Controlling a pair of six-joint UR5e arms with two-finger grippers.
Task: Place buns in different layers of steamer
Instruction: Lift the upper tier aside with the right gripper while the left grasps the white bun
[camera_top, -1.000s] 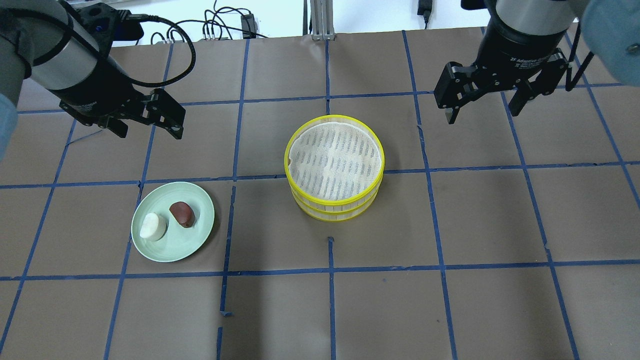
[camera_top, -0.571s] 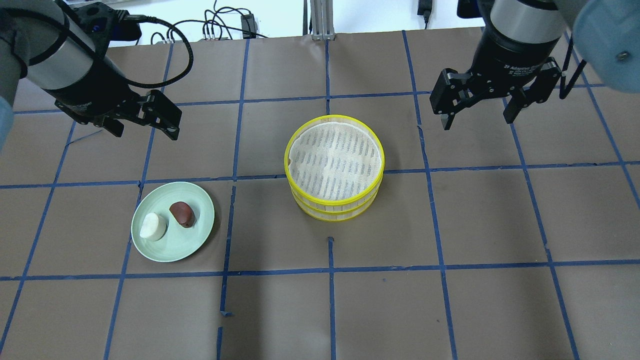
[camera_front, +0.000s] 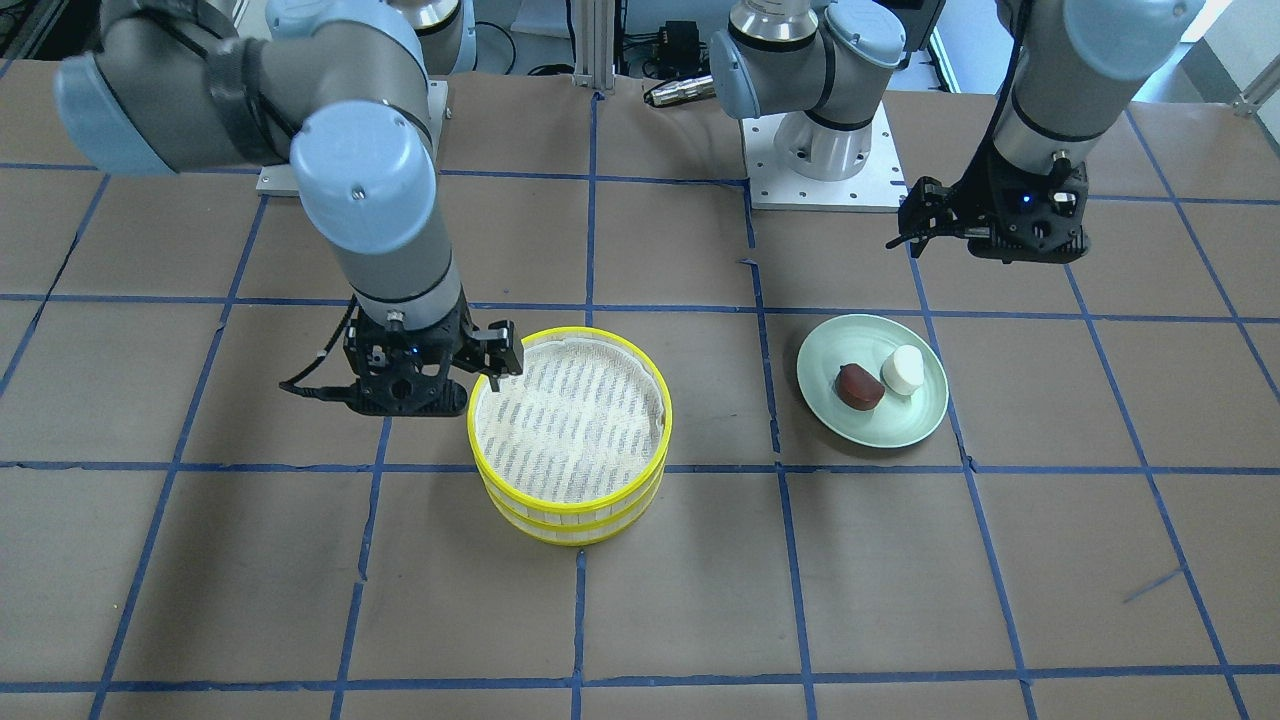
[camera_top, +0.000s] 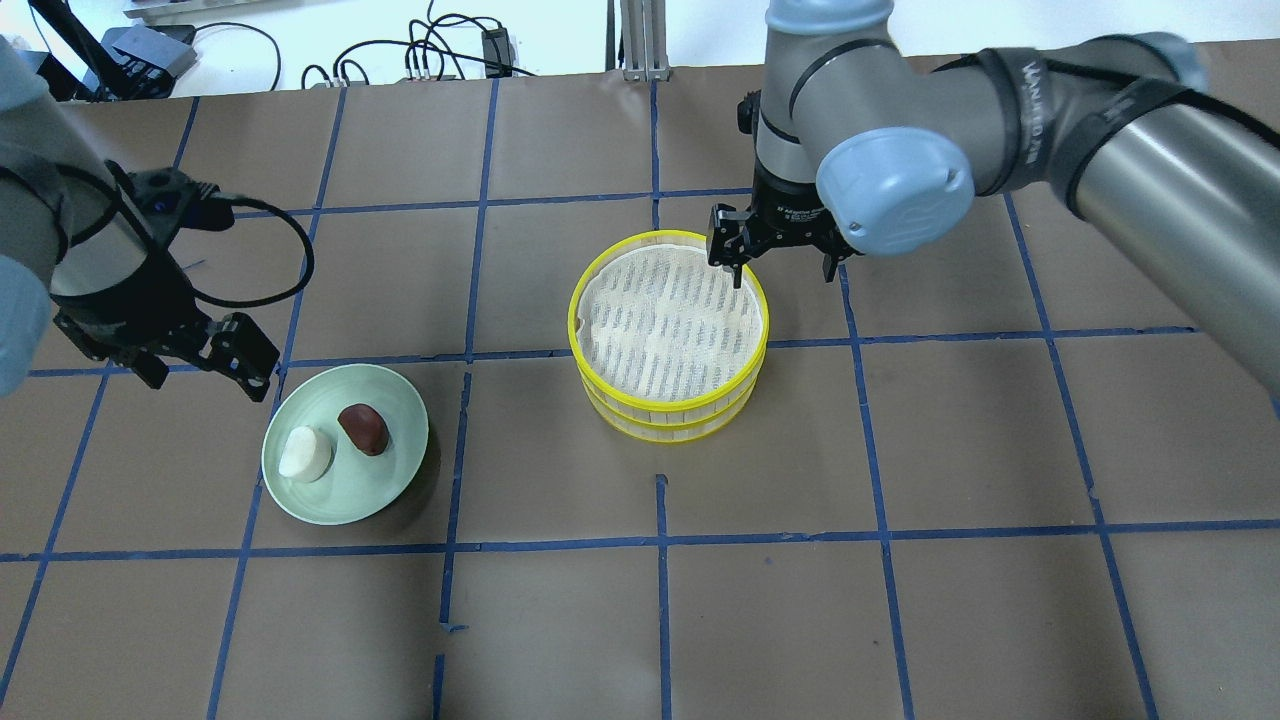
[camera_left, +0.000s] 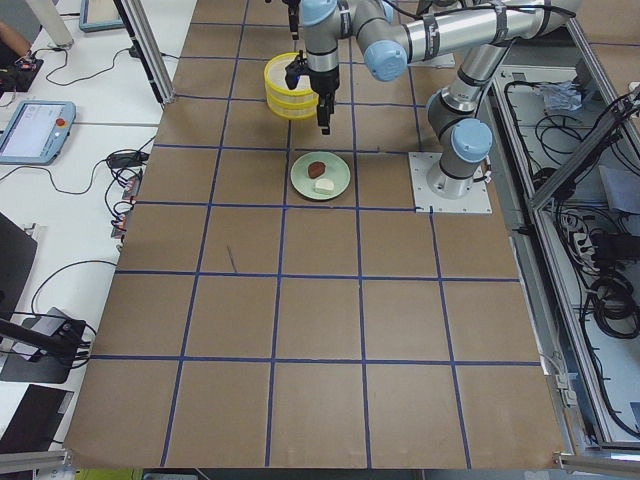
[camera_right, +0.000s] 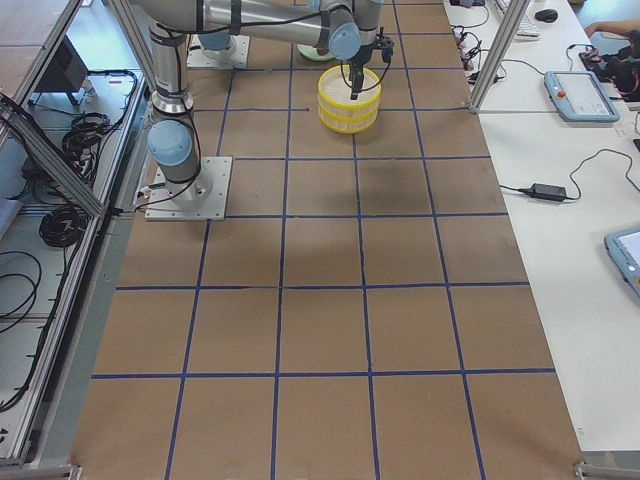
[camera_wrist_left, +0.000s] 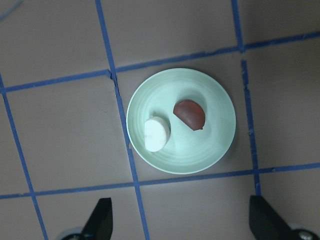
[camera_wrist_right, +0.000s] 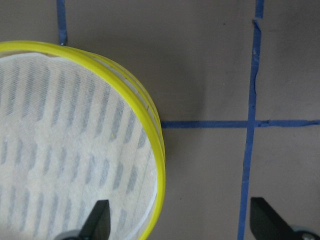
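The right arm reaches in over the counter (camera_top: 950, 450) with its forearm stretched toward the middle and its wrist turned straight down. The right end effector (camera_top: 783, 280) hangs at the edge of the steamer stack. Its jaws are spread wide and hold nothing. In the right wrist view one finger (camera_wrist_right: 97, 220) stands over the whitish liner inside the yellow rim. The other finger is outside, over bare counter, so the rim runs between them.

The left arm is bent in at the side with its wrist angled downward. The left end effector (camera_top: 205, 380) hovers above the counter near the rim of the pale green plate (camera_top: 385, 480), not over it. Its jaws are also wide apart and empty, and the left wrist view shows the whole plate ahead of the two fingertips.

There are two steamer trays, stacked one on the other in the middle of the counter. These are the upper tray (camera_top: 665, 325), whose liner is bare, and the lower tray (camera_top: 665, 429), of which only the slatted side shows. There are two buns, both on the plate. The white bun (camera_top: 305, 453) and the reddish-brown bun (camera_top: 364, 429) lie just beside each other, well apart from the steamer. There is one plate. Blue tape lines (camera_top: 660, 540) mark the brown counter into squares.
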